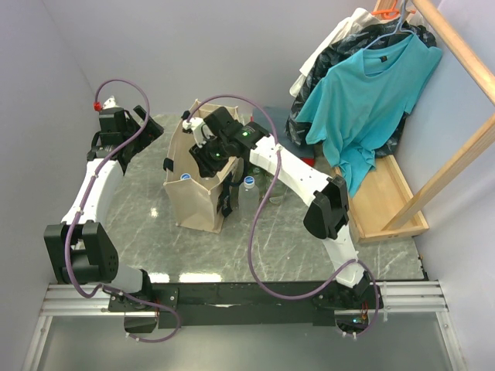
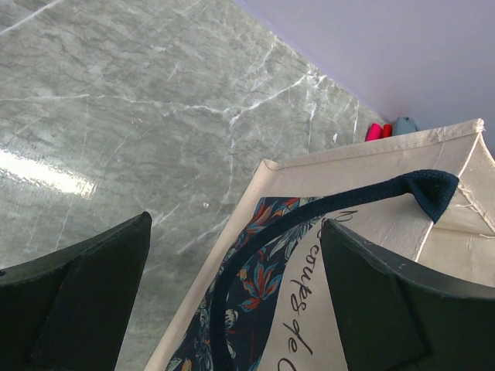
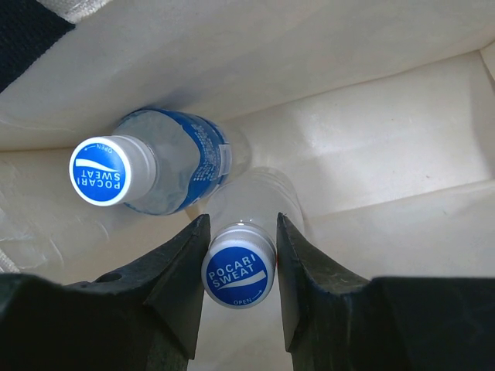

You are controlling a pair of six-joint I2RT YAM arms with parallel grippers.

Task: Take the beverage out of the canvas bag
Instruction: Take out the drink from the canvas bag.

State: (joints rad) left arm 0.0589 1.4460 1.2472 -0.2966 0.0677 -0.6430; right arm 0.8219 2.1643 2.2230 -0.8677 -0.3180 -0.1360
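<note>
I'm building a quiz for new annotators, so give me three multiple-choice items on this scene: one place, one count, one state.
1. Where is the right gripper? A inside the canvas bag; B over the clothes rack; C on bare table.
2. Bottles showing inside the bag: A one; B two; C four.
3. The left gripper is: A open; B shut on a strap; C shut on a bottle.
Answers: A, bag walls surround it; B, a second bottle shows beside the gripped bottle; A, its fingers stand wide apart.
</note>
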